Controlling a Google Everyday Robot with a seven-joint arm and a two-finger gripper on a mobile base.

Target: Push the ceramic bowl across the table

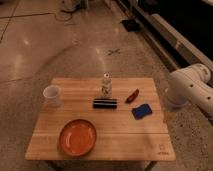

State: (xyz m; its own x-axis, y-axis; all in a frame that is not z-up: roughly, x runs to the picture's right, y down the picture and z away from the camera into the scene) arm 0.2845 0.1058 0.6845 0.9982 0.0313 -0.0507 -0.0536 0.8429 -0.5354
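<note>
The ceramic bowl point(77, 137), wide, shallow and orange with a darker rim, sits on the light-wood table point(125, 132) near its front left corner. The table has a small dark logo point(161, 148) at the front right corner. A white arm segment point(190, 87) hangs beside the table's right edge, well apart from the bowl. The gripper itself is in view, beside the right edge of the table.
On the table stand a white cup point(52, 95) at the left, a small bottle point(106, 85) at the back centre, a black bar point(105, 103) in front of it, a red object point(132, 95) and a blue object point(141, 111) at the right. Speckled floor surrounds the table.
</note>
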